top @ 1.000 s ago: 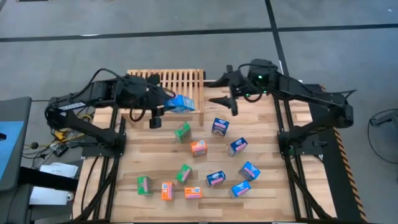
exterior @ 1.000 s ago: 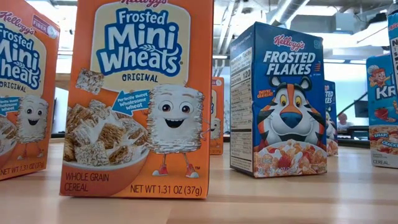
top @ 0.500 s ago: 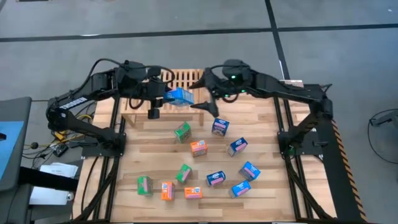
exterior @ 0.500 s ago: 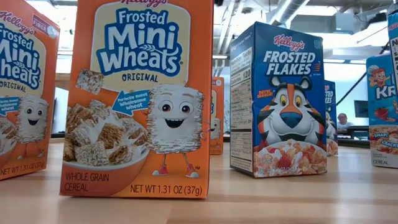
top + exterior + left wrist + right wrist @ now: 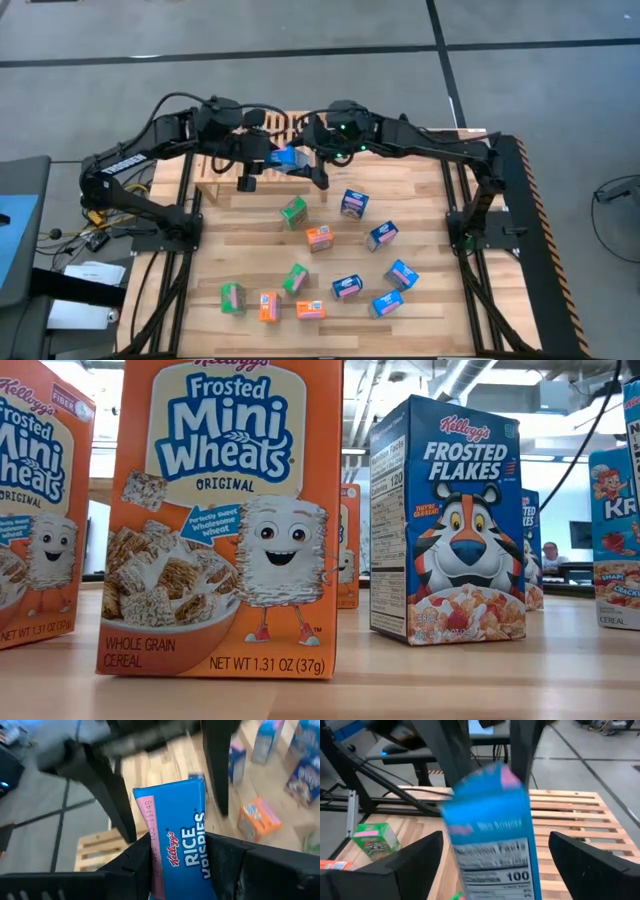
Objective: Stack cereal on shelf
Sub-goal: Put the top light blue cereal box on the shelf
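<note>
The plank tabletop (image 5: 420,215) carries the slatted shelf (image 5: 290,125) at its far edge and loose cereal boxes (image 5: 320,238) scattered across the near half. Both arms meet in front of the shelf. The left gripper (image 5: 172,865) has its fingers clamped on a blue Rice Krispies box (image 5: 289,160), held up above the tabletop by the shelf's front edge. The right gripper (image 5: 492,865) faces that same box (image 5: 492,840) from the other side, its fingers (image 5: 592,865) spread wide on either side of it, not touching.
</note>
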Controlling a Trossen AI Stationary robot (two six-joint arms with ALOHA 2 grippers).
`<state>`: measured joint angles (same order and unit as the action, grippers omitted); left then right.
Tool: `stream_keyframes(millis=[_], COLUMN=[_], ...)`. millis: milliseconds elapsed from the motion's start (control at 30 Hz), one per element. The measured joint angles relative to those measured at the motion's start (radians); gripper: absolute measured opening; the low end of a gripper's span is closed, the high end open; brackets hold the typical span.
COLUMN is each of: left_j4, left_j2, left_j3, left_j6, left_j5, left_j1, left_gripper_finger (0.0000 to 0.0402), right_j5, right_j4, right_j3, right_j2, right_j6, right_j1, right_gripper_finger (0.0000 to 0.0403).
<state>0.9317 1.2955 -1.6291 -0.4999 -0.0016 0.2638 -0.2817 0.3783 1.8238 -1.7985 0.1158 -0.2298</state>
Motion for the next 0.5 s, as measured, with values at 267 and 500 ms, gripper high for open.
stream_keyframes(millis=[267,500], left_j4=[0.025,0.015], left_j2=[0.032,0.025], left_j3=[0.000,0.000], left_j6=[-0.076,-0.090], left_j5=[0.005,0.022], left_j1=[0.001,0.009], left_gripper_finger=[0.0135,0.0135], right_j5=[0.018,0.026], right_j4=[0.084,0.107], right_j3=[0.036,0.036], right_j2=[-0.005,-0.005], right_j6=[-0.014,-0.013], right_j1=[-0.001,-0.001], right_gripper_finger=[0.0291,0.0276])
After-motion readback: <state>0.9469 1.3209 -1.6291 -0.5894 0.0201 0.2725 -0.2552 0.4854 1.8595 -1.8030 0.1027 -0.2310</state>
